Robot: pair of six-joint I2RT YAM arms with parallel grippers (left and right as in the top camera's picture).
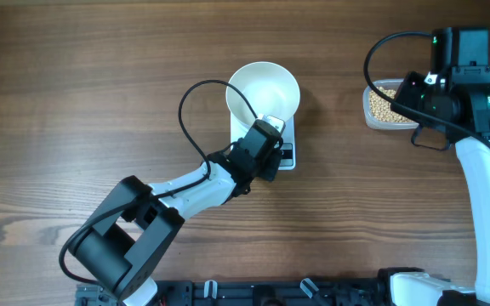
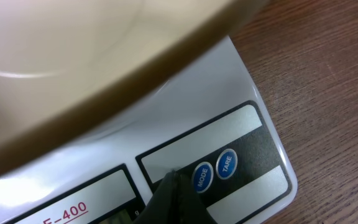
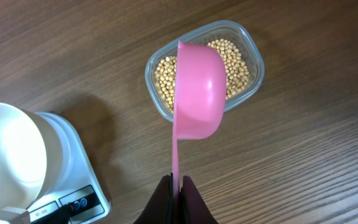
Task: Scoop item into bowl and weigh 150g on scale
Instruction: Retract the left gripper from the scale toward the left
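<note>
The white bowl (image 1: 264, 89) stands on the white scale (image 1: 287, 161) at mid-table. My left gripper (image 1: 272, 134) is shut, empty, its tip (image 2: 174, 177) resting on the scale's dark panel just left of the blue MODE button (image 2: 202, 177). The bowl's rim (image 2: 73, 50) fills the top of the left wrist view, and what it holds is hidden. My right gripper (image 3: 178, 182) is shut on the thin handle of a pink scoop (image 3: 197, 87). The scoop hangs on edge over the tan beans (image 3: 235, 59) in the clear container (image 3: 253, 50). Its inside faces away.
The clear container (image 1: 373, 115) sits at the right of the table, partly under the right arm. A blue TARE button (image 2: 227, 163) lies right of MODE. A black cable loops from the left arm over the bowl. Bare wood lies all around.
</note>
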